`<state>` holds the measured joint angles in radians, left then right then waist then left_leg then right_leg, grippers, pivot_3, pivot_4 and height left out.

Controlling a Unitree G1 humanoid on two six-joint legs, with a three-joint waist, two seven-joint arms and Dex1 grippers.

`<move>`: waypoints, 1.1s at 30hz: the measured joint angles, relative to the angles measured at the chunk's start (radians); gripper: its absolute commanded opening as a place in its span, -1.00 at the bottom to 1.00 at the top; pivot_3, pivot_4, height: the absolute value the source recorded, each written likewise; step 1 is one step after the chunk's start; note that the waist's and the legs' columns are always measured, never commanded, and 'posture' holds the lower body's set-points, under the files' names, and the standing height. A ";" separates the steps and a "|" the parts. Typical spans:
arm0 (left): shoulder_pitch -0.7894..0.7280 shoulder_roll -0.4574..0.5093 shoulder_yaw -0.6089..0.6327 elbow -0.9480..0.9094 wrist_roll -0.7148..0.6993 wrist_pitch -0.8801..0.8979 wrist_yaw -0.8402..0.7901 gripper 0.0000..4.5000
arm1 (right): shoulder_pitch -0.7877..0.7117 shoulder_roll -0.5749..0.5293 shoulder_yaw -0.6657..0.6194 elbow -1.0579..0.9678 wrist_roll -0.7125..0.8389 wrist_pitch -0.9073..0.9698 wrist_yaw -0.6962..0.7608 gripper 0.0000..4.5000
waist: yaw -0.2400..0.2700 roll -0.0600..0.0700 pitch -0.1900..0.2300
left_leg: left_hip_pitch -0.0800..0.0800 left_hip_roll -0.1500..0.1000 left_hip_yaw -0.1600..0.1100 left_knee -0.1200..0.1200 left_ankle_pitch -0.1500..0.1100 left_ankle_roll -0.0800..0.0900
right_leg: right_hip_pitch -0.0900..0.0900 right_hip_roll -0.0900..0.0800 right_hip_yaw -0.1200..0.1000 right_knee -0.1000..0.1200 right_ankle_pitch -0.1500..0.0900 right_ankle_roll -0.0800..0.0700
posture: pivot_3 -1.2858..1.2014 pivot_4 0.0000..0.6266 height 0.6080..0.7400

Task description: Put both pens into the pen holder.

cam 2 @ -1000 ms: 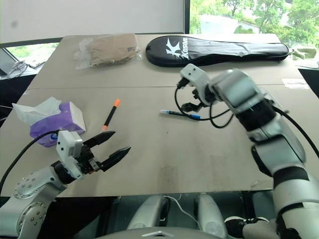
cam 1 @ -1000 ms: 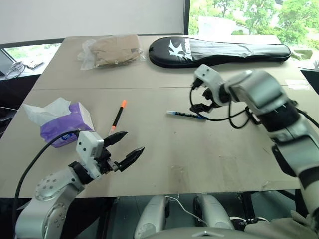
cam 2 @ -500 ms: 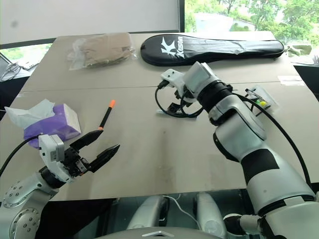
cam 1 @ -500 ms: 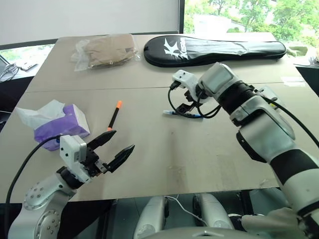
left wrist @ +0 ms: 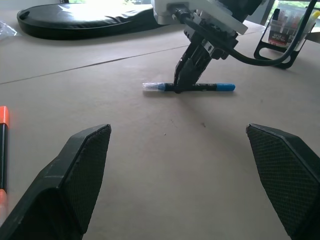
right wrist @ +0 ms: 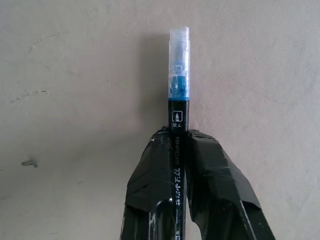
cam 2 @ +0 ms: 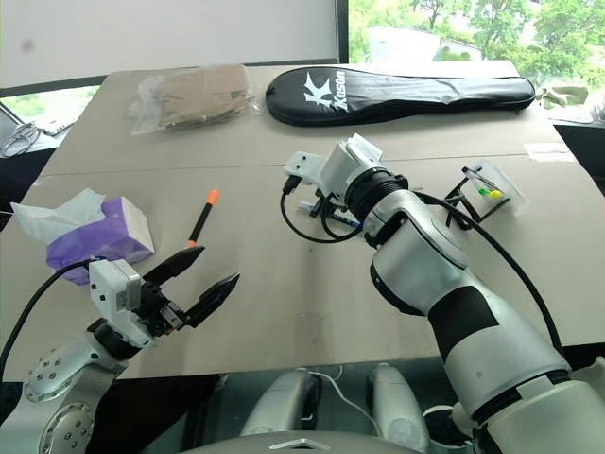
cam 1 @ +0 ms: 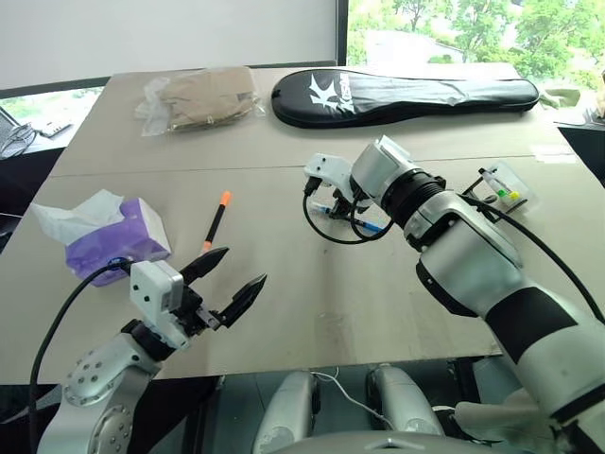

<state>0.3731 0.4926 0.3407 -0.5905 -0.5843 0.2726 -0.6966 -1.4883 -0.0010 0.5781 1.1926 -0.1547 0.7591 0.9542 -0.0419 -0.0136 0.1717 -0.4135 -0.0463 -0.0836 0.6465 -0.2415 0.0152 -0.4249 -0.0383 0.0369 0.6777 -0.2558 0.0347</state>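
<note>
The blue-tipped pen (left wrist: 188,87) lies flat near the middle of the table (cam 1: 378,293), its long axis running roughly along the table's width, blue tip toward the right edge, clear end toward the left. The right gripper (right wrist: 179,150) has its fingers pinched onto the pen's barrel. The orange-capped pen (cam 1: 216,223) lies left of it, cap toward the far edge. The pen holder (cam 1: 501,185) stands near the right edge, yellow and green bits inside. The left gripper (cam 1: 234,279) hovers at the near edge, jaws spread wide, holding nothing.
</note>
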 measured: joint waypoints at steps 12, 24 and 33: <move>-0.226 0.020 -0.097 0.074 0.003 0.033 0.005 1.00 | 0.240 -0.402 -0.826 -0.586 0.456 0.094 -0.161 -0.99 | 0.039 0.000 0.000 | -0.002 -0.002 -0.006 0.004 0.000 0.001 | 0.005 -0.002 -0.009 -0.004 0.000 0.000 | 0.03 -0.52 1.00; -0.554 0.033 -0.209 0.137 -0.165 0.210 -0.077 1.00 | 0.823 -0.642 -0.881 -1.193 0.363 -0.229 -0.316 -0.99 | -0.002 0.004 0.000 | 0.011 0.003 0.006 0.006 -0.001 0.003 | 0.013 0.004 0.000 0.003 0.001 0.000 | 0.03 -0.52 1.00; -0.605 0.050 -0.241 0.142 -0.197 0.262 -0.126 1.00 | 0.876 -0.652 -0.872 -1.249 0.390 -0.248 -0.353 -0.99 | 0.002 0.004 0.000 | 0.016 0.005 0.007 0.005 -0.001 0.003 | 0.017 0.005 0.003 0.001 0.001 0.000 | 0.03 -0.52 1.00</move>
<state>-0.2322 0.5425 0.1001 -0.4481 -0.7813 0.5350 -0.8222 -0.6121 -0.6529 -0.2938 -0.0564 0.2356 0.5110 0.6013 -0.0395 -0.0100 0.1714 -0.3979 -0.0411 -0.0762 0.6512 -0.2425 0.0184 -0.4079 -0.0333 0.0398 0.6791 -0.2551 0.0350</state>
